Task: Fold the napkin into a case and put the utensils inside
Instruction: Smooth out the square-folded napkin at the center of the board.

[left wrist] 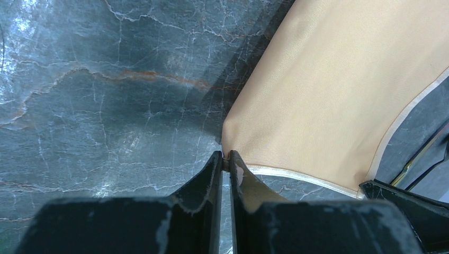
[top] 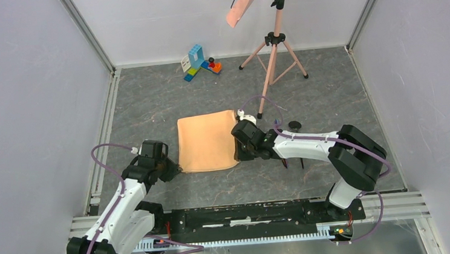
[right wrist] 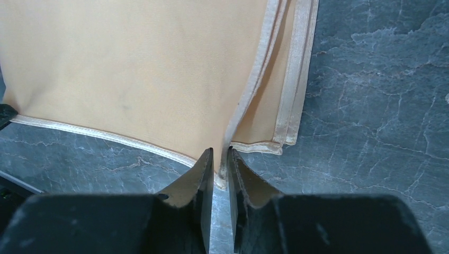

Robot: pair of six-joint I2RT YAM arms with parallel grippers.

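The peach-tan napkin (top: 207, 142) lies folded in layers on the dark marble table. My left gripper (top: 176, 167) is at its near-left corner, and in the left wrist view it (left wrist: 226, 156) is shut on the tip of that corner of the napkin (left wrist: 339, 90). My right gripper (top: 238, 155) is at the near-right corner. In the right wrist view it (right wrist: 220, 153) is opening at the hemmed corner of the top layer of the napkin (right wrist: 137, 74), raised off the lower layers (right wrist: 290, 100). A black utensil's round end (top: 295, 124) shows behind the right arm, which hides the utensil's middle.
A pink tripod (top: 274, 50) carrying a salmon strip (top: 249, 1) stands at the back right, one leg close behind the napkin. Toy bricks (top: 200, 62) sit at the back wall. White walls close in both sides, and a metal rail (top: 247, 213) runs along the near edge.
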